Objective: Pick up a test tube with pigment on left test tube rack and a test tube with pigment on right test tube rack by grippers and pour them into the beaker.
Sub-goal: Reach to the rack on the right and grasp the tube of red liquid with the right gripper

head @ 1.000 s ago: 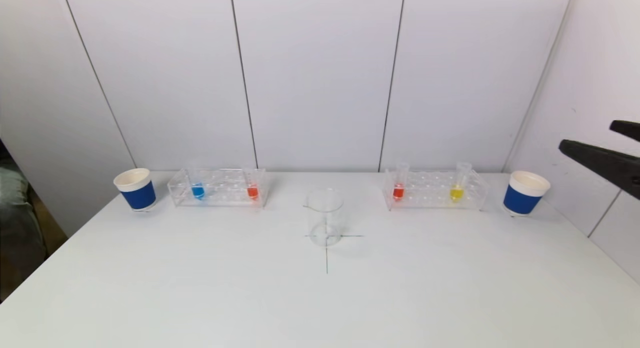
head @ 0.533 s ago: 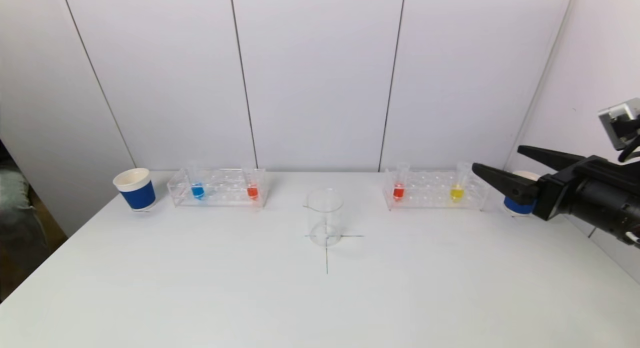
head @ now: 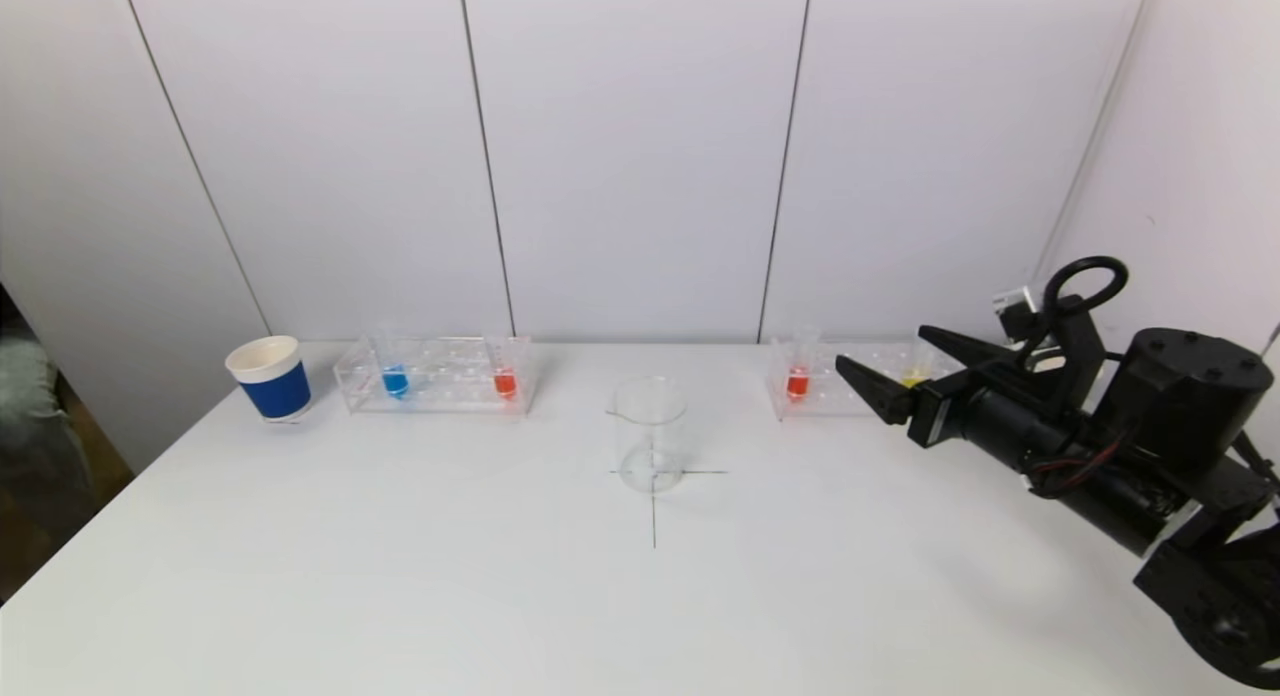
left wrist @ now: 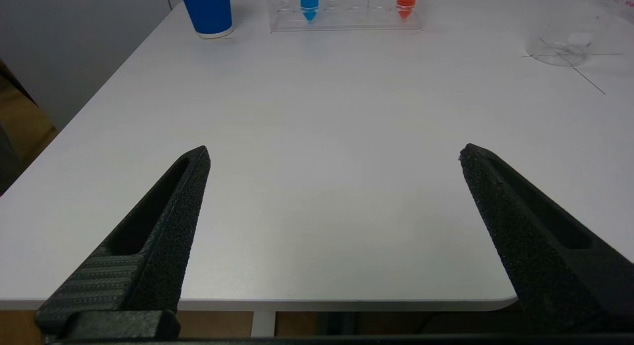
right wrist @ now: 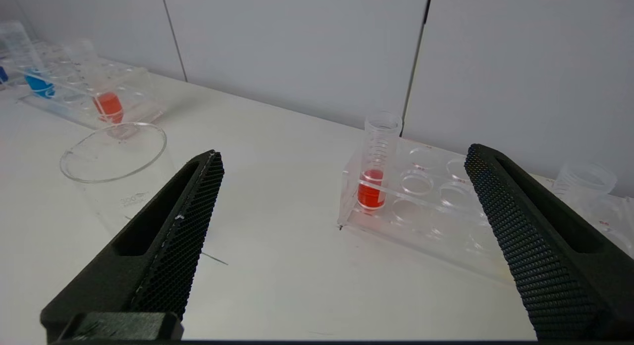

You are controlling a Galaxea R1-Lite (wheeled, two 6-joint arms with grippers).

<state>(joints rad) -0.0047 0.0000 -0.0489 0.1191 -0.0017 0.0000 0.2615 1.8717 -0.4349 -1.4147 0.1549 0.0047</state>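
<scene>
Now, right gripper [head: 905,373]: my jaws are spread wide, holding nothing, just in front of the right test tube rack [head: 845,401].
Left gripper [left wrist: 334,154]: also spread and empty, high above the table near its near edge, well apart from the left test tube rack [head: 437,376].
Risk: I think my wide jaws can knock the rack or the yellow tube [head: 913,376] beside my fingers.
Red tube [right wrist: 375,166]: upright in the rack's end hole, pigment only at the bottom.
Beaker [head: 650,433]: clear, empty, on the cross mark between both racks.

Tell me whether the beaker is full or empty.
Empty: the beaker stands upright on the table, clear to its base, with no coloured liquid inside.
</scene>
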